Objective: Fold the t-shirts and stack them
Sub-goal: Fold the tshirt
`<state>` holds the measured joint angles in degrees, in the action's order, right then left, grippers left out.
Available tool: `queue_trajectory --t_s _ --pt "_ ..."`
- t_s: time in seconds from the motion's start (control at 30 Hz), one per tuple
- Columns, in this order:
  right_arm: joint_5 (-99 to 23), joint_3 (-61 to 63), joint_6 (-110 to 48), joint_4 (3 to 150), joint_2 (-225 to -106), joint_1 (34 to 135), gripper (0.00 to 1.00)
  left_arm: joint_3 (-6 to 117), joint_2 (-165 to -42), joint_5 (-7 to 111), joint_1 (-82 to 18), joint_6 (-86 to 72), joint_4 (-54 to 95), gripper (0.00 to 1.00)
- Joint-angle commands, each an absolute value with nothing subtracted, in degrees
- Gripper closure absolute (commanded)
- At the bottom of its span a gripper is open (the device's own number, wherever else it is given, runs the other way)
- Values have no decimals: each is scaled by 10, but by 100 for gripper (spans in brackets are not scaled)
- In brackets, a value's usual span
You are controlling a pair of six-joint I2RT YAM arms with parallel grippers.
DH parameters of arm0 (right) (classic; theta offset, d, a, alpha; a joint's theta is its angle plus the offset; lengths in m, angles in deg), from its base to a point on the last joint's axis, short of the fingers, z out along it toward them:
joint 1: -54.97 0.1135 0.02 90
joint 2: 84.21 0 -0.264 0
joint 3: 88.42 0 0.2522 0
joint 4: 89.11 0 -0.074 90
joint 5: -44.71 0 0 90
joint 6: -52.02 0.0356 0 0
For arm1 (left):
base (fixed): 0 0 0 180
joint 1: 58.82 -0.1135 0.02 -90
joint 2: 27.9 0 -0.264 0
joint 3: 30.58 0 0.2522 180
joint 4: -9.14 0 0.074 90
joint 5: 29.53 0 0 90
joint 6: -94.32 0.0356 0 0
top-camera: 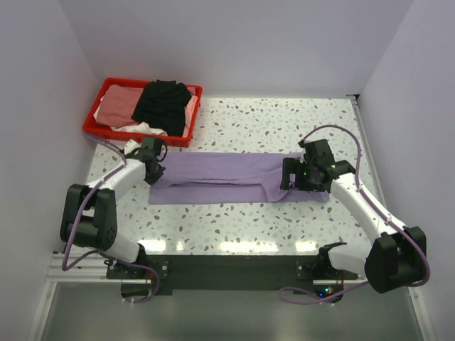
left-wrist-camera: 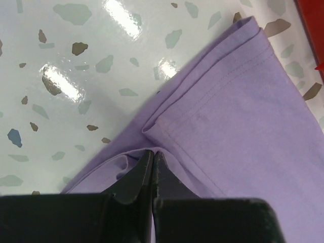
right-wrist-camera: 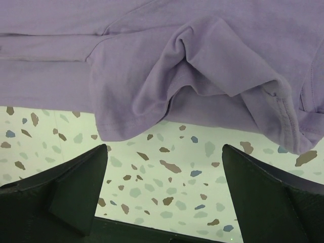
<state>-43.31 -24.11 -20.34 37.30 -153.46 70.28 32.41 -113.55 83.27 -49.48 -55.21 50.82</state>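
Down low, left gripper [left-wrist-camera: 153,155] pinches purple t-shirt [left-wrist-camera: 243,111]; right gripper [right-wrist-camera: 164,148] hovers spread.

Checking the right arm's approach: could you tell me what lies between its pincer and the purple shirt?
Only bare speckled tabletop, shown in the right wrist view.

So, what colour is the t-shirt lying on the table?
The t-shirt is plain light purple; the top external view shows it best.
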Motion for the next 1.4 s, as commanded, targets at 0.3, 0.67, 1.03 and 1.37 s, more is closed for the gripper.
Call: queue_trajectory --t_s 0.3,0.67,1.03,1.37 --pt "-389 -267 -165 472 -1582 703 10 347 -1169 832 -513 -566 507 99" --pt "-432 -246 -129 498 -1672 703 35 339 -1083 872 -522 -551 528 26" --pt "-482 -153 -128 486 -1731 703 87 289 -941 880 -522 -545 535 0" --pt "-493 -12 -164 459 -1870 703 68 251 -941 809 -522 -517 513 0"
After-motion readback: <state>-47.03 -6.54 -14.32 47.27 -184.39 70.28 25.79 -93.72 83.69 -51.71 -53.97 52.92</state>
